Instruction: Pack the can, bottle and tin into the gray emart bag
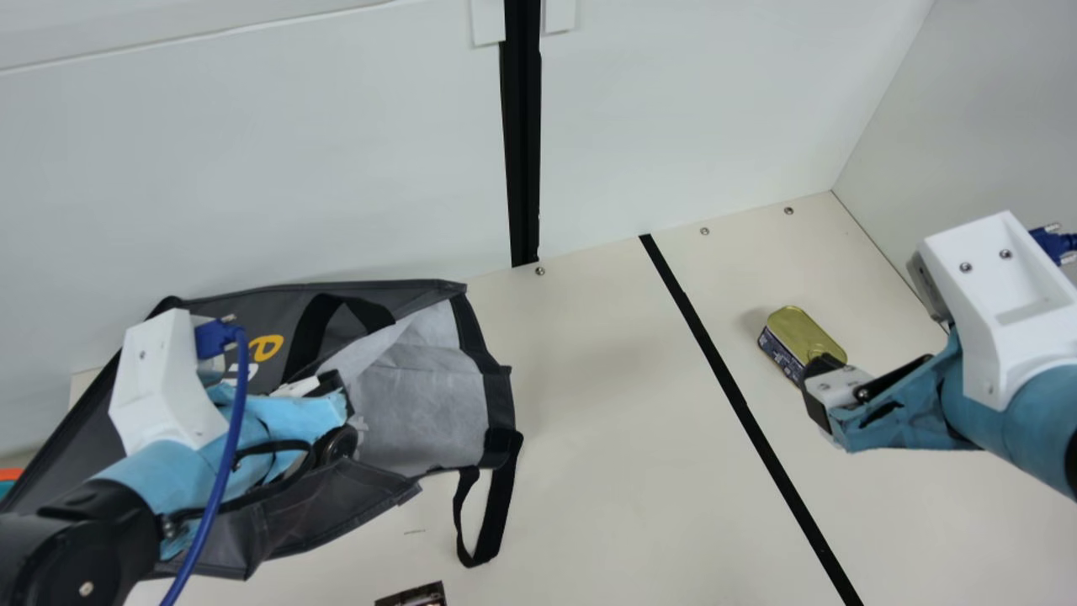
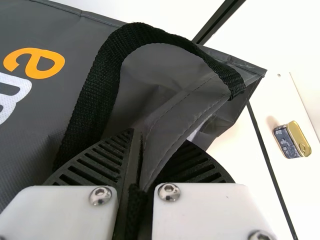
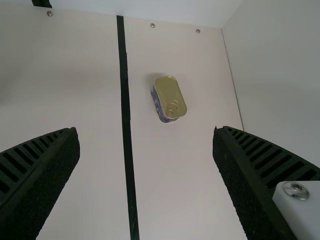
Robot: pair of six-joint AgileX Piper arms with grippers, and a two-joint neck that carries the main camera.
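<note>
One tin (image 1: 799, 337), beyond the open right gripper (image 1: 828, 385)

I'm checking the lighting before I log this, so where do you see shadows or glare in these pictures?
Main view: soft shadow on the table left of the tin; left wrist view: table almost washed to white, small glints on screws of the left tool; right wrist view: dimmer table, faint shadow beside the tin.

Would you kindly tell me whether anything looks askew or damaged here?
The gray emart bag slumps on its side, mouth gaping sideways and one black handle trailing over the table, odd for a bag meant for packing. Nothing looks spilled, and the tin shows no obvious damage.
</note>
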